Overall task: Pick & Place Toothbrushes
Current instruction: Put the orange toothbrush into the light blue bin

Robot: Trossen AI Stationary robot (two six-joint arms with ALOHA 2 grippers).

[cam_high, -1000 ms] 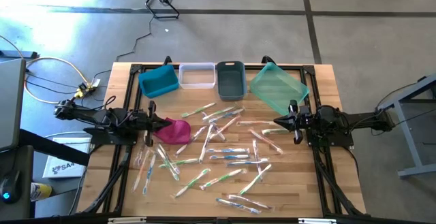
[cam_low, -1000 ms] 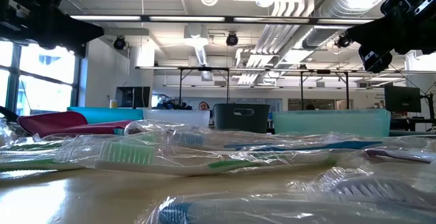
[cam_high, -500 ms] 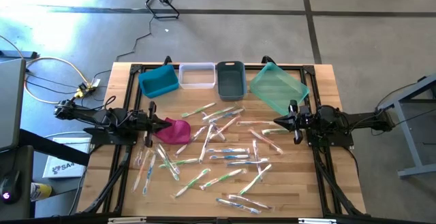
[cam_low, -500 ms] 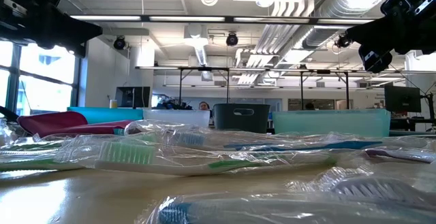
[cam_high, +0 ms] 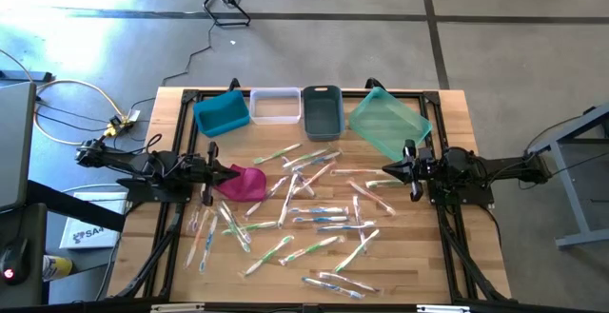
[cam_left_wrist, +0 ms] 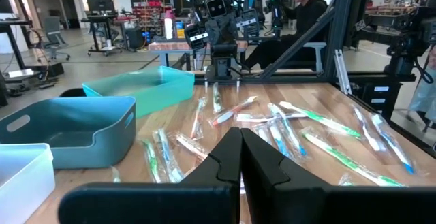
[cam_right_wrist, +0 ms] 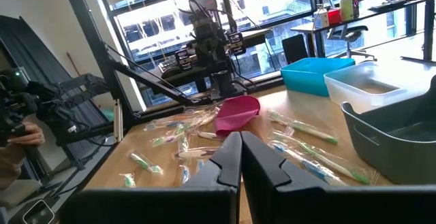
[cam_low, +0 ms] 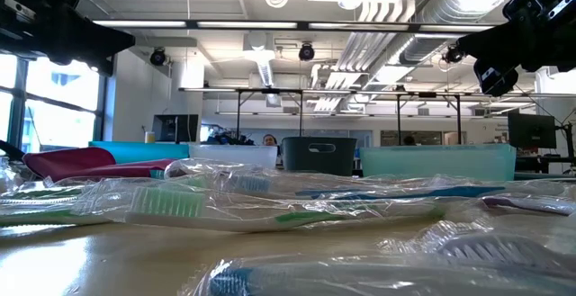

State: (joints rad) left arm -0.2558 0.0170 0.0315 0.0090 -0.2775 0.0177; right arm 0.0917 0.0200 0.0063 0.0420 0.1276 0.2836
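Several toothbrushes [cam_high: 304, 213] in clear wrappers lie flat and scattered over the middle of the wooden table [cam_high: 447, 104]; they also show in the left wrist view [cam_left_wrist: 293, 118], the right wrist view [cam_right_wrist: 303, 152] and the low view [cam_low: 225, 208]. My left gripper [cam_high: 238, 169] hovers shut and level at the table's left side, its tips beside a magenta pouch-like thing [cam_high: 245, 184]. My right gripper [cam_high: 384, 170] hovers shut and level at the right side, above the toothbrushes. Both hold nothing; the fingers meet in each wrist view [cam_left_wrist: 240, 157] [cam_right_wrist: 240, 154].
Along the far edge stand a blue bin [cam_high: 222, 113], a clear bin [cam_high: 275, 106], a grey bin [cam_high: 322, 111] and a tilted teal bin [cam_high: 388, 123]. A person sits beyond the table in the left wrist view [cam_left_wrist: 306, 13]. Black frame rails run along the table's sides.
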